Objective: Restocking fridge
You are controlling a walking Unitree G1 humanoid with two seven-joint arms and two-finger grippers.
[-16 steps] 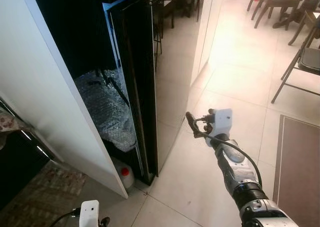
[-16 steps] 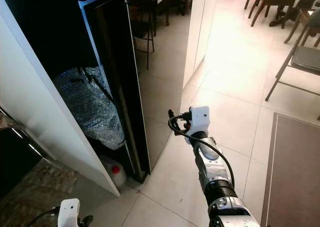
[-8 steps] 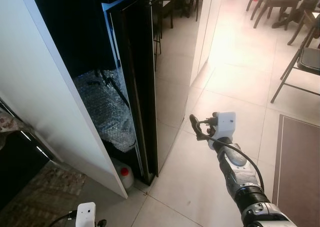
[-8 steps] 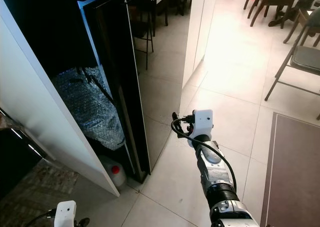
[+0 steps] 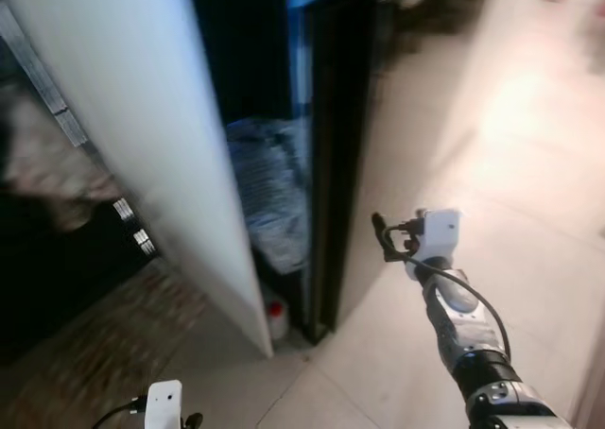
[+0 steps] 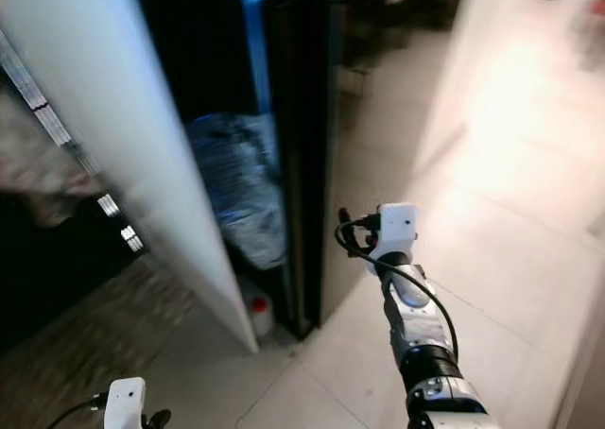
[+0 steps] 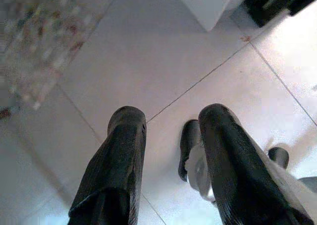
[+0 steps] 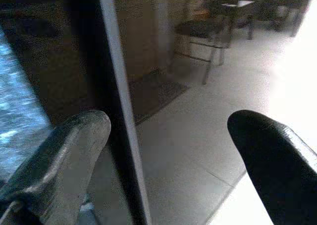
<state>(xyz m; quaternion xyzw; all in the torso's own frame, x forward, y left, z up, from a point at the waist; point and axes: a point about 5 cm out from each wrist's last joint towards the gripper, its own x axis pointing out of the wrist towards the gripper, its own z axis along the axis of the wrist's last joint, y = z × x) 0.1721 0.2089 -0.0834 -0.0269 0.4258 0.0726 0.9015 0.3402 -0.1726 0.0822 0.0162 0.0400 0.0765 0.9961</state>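
The fridge (image 5: 331, 155) stands tall and black ahead of the robot, slightly left of centre, its glossy door mirroring the pale tiled floor (image 5: 529, 164). Going from the left: a dark cabinet front and a patterned rug (image 5: 90, 349) sit at the far left, blurred, then a white panel (image 5: 161, 136) slants down across the scene. Between that panel and the fridge's side is a dark gap with a bundle of bubble wrap (image 5: 269, 193) stuffed into it, and a small white jug with a red cap (image 5: 275, 317) on the floor beneath. Low down, the left gripper (image 7: 171, 136) hangs over bare tiles near the rug's edge, its two black fingers a little apart with nothing between them. Right of the fridge, the right gripper (image 8: 168, 140) is raised and pointed at the front edge of the door, fingers spread wide and empty, not touching the door. The head views are smeared with motion blur.
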